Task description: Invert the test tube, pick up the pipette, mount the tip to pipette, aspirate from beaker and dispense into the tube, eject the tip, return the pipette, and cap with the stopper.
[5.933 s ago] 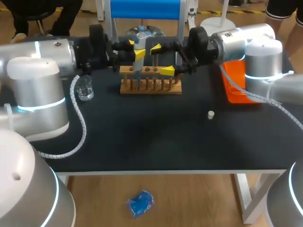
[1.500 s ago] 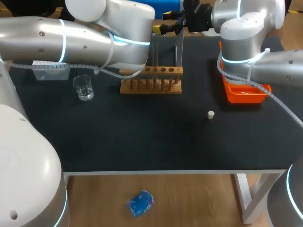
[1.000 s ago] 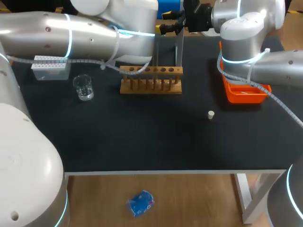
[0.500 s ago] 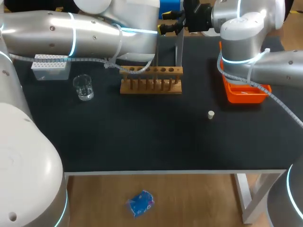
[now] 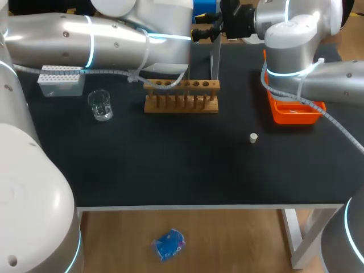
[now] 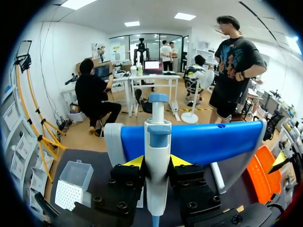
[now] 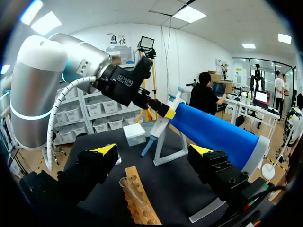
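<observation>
My left gripper (image 6: 156, 163) is shut on the white and blue pipette (image 6: 157, 142), held upright in front of the stand's blue bar (image 6: 203, 139). In the right wrist view the pipette (image 7: 163, 120) hangs from my left arm beside that bar. My right gripper (image 7: 153, 151) is open, high above the wooden rack (image 7: 142, 208), where a clear test tube (image 7: 127, 185) stands mouth up. In the head view the rack (image 5: 181, 96), the beaker (image 5: 101, 106), the tip box (image 5: 59, 80) and the small white stopper (image 5: 253, 137) rest on the black table. My right gripper (image 5: 206, 29) is at the back edge.
An orange tray (image 5: 293, 109) sits at the table's right side under my right arm. The pipette stand's metal legs (image 5: 216, 57) rise behind the rack. My left arm (image 5: 102, 42) stretches across the back left, above the tip box.
My left arm has shifted a long way toward the back right of the table, with the pipette still in its gripper. The right arm has moved toward the back.
</observation>
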`<move>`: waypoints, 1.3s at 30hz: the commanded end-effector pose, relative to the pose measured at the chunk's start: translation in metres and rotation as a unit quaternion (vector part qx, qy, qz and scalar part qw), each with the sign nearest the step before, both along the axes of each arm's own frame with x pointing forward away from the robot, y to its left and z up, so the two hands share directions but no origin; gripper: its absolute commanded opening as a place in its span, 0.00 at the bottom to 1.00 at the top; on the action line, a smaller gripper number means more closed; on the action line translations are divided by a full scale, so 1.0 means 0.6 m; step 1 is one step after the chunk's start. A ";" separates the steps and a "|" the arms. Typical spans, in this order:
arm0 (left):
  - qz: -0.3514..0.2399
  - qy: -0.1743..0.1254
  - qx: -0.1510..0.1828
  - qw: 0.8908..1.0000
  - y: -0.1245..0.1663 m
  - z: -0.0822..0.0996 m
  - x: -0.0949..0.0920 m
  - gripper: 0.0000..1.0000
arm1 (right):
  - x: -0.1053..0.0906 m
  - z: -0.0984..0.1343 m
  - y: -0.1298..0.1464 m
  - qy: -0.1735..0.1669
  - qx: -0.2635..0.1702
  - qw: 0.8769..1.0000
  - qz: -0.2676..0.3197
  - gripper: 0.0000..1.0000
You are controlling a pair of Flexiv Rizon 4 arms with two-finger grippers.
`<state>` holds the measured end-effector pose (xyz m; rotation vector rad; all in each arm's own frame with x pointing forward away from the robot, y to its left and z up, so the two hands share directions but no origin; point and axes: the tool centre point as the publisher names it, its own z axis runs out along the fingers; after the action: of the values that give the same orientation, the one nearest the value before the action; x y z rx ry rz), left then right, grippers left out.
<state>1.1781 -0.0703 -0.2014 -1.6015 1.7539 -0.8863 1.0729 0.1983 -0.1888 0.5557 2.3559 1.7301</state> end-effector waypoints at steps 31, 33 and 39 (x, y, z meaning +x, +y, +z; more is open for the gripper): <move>0.010 0.022 0.001 1.000 -0.007 -0.028 0.016 0.04 | 0.000 0.001 -0.002 0.001 0.000 1.000 0.001 1.00; 0.010 0.023 0.001 1.000 -0.008 -0.029 0.015 0.03 | 0.000 0.001 -0.002 0.001 0.000 1.000 0.001 1.00; 0.010 0.026 0.000 1.000 -0.010 -0.033 0.012 0.03 | 0.000 0.001 -0.002 0.001 0.000 1.000 0.001 1.00</move>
<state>1.1847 -0.0753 -0.2183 -1.6490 1.7646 -0.8499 1.0729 0.1982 -0.1888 0.5558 2.3560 1.7300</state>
